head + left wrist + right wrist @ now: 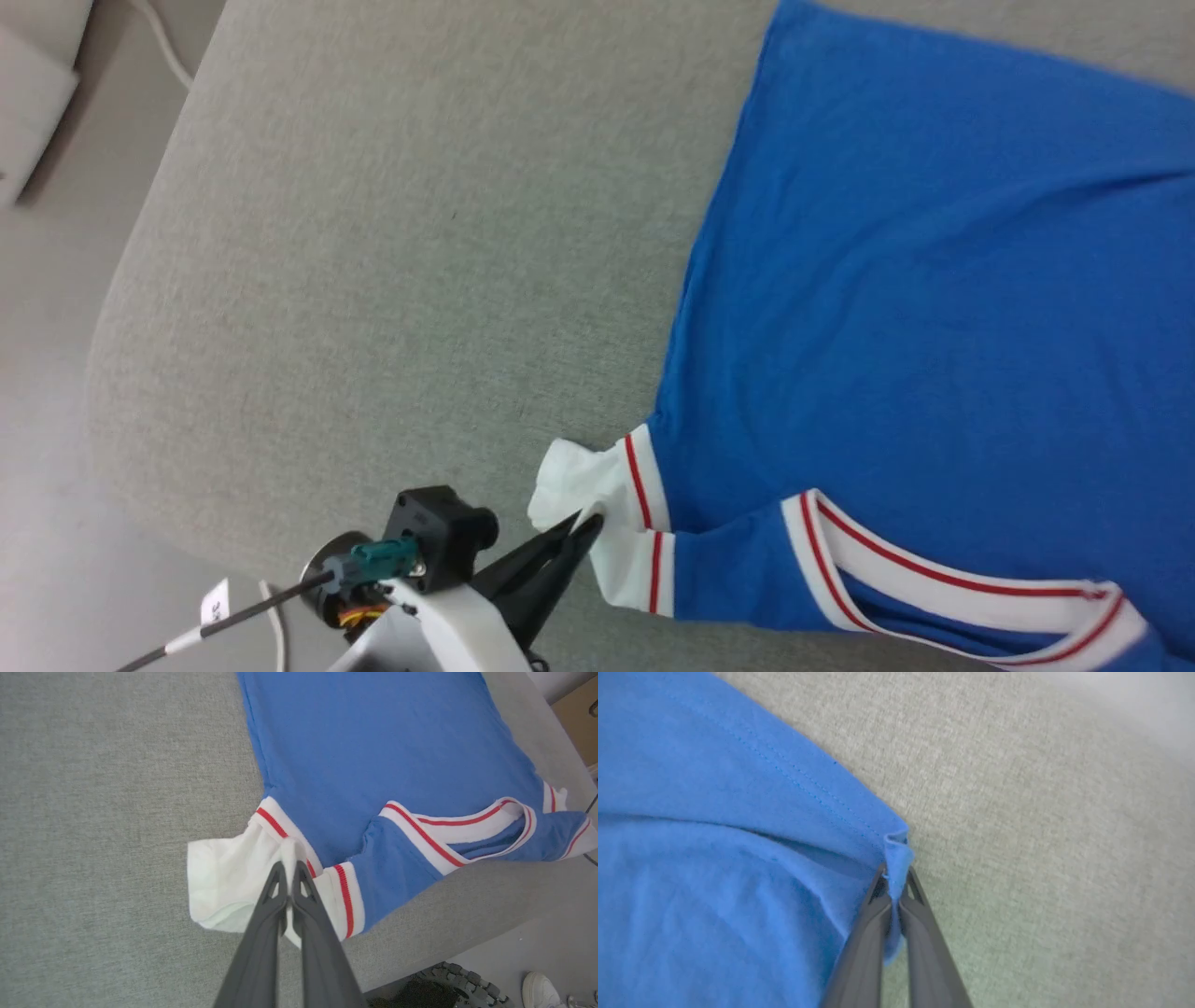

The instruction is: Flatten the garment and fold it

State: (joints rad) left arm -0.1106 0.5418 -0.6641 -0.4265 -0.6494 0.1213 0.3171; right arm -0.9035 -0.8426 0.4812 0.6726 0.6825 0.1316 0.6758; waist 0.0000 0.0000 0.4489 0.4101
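Left wrist view suggested a spreading step: both pinches needed an even, low outward pull across the grey cushion (93,812); the left gripper (289,870) was clamped on the white sleeve (224,877) near the cushion's edge; the right gripper (896,873) was clamped on a blue hem corner (896,847); the garment (373,742) lay on the cushion ahead of both.

Grey fabric surface (373,280) with a rounded corner at lower left. Blue shirt (934,280) lies flat on its right part, running off the right edge. White sleeve (579,476) with a red stripe is bunched at the shirt's lower left. Left gripper (586,528) comes up from the bottom edge, fingers pinched together on the sleeve's white cloth. Red-and-white striped collar (934,574) sits at lower right. Pale floor (37,373) on the left, white cable (163,42) at the top.
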